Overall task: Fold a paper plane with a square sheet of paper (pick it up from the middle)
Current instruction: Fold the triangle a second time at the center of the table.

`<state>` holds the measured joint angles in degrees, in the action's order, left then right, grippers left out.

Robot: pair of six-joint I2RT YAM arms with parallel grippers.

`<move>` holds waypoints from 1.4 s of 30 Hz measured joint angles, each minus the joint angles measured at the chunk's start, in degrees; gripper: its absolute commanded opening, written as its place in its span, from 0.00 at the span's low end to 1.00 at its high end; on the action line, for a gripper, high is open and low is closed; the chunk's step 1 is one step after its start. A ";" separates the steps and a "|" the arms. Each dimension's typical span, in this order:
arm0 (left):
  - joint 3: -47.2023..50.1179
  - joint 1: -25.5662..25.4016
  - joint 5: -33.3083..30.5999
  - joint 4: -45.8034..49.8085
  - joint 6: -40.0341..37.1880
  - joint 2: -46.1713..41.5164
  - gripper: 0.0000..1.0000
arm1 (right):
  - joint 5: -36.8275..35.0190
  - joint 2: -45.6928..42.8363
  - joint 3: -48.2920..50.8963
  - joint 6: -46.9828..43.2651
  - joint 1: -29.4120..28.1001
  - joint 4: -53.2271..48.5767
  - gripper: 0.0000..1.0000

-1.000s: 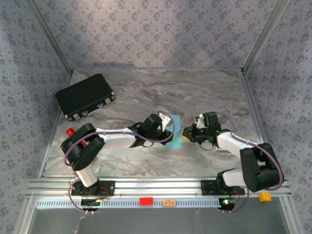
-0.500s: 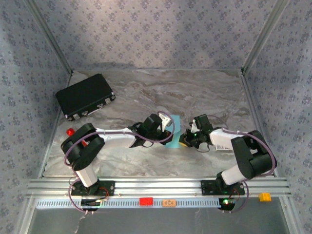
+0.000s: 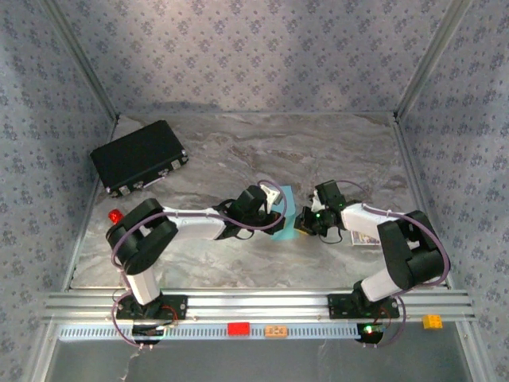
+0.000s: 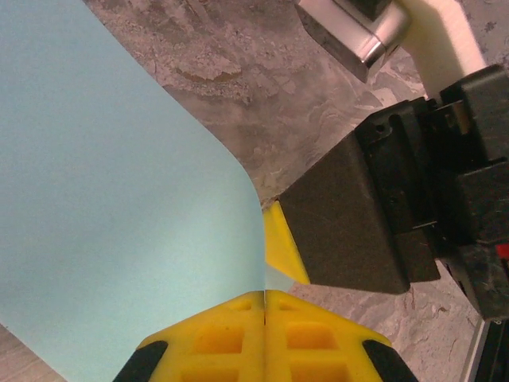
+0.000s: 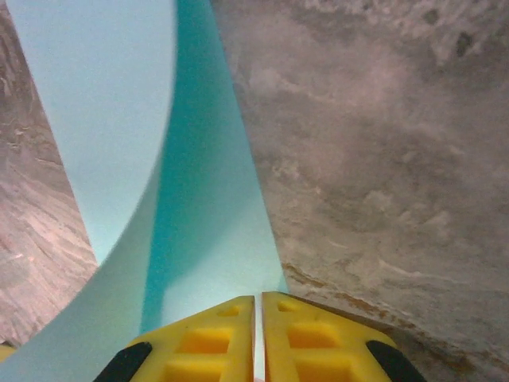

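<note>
From above, your arms stretch inward low over the desk, left tool and right tool meeting at the square sheet of paper. Left wrist: your left tool is pressed together on the sheet's edge (it bows). Right wrist: your right tool is slightly open over the sheet.

Bench had a grey-brown marble-look top, matte, w/ a soft shadow along its far edge. Three walls boxed it in: back wall, left wall, right wall, all w/ pale blue-grey floral wallpaper. Slanted alu posts ran up the back corners. A ribbed alu rail crossed the near edge. Below it lay a slotted strip w/ a red tag & an orange tag. Light was even & diffuse, brightest mid back wall.
</note>
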<state>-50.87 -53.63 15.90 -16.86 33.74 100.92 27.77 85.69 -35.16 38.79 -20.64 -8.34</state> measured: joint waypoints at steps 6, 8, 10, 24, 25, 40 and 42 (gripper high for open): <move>0.00 0.00 -0.04 -0.04 0.42 0.24 0.08 | 3.43 -0.24 0.96 4.02 -0.76 6.47 0.12; 0.00 0.00 -0.04 -0.04 0.42 0.24 0.12 | 4.04 -0.13 1.25 4.96 -0.90 7.96 0.13; 0.00 0.00 -0.04 0.04 0.31 0.24 0.15 | 4.52 -0.13 1.60 5.62 -0.90 9.03 0.13; -0.09 0.00 -1.22 0.24 -0.24 0.24 0.19 | 5.11 -0.04 2.34 6.91 -0.87 10.88 0.12; -0.09 0.00 -1.38 0.24 -0.26 0.24 0.20 | 5.18 -0.02 2.34 6.91 -0.87 10.97 0.13; -1.36 1.31 -1.33 0.35 -2.69 0.87 0.17 | 5.27 -0.02 2.51 6.91 -0.76 11.47 0.13; -1.70 1.64 -0.74 0.35 -2.89 0.94 0.17 | 5.29 -0.02 2.54 6.93 -0.76 11.50 0.13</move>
<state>-52.58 -51.99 15.16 -16.51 30.85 101.86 33.06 85.67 -32.62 45.71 -21.41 3.16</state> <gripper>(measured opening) 0.171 0.125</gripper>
